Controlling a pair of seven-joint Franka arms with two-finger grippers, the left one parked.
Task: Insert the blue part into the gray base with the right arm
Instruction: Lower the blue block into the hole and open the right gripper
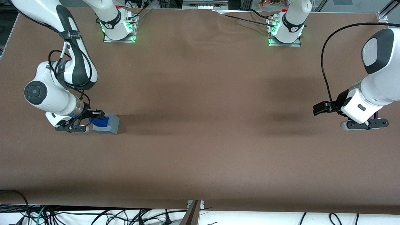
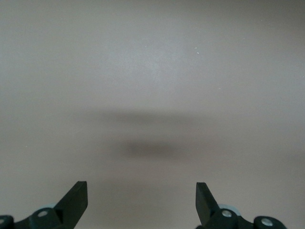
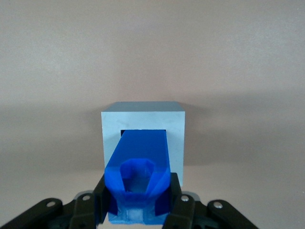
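Note:
The gray base [image 1: 107, 124] sits on the brown table toward the working arm's end. The right arm's gripper [image 1: 93, 118] hangs low over the base's edge, shut on the blue part [image 1: 99, 120]. In the right wrist view the blue part [image 3: 141, 176] is clamped between the two black fingers [image 3: 101, 195], and its lower end reaches into the square recess of the gray base [image 3: 177, 138]. The part's bottom tip inside the recess is hidden.
Brown table surface [image 1: 200, 125] spreads around the base. Both arm mounts [image 1: 118, 29] stand at the table's back edge. The parked arm [image 1: 365, 100] rests at its own end. Cables lie below the table's front edge [image 1: 93, 215].

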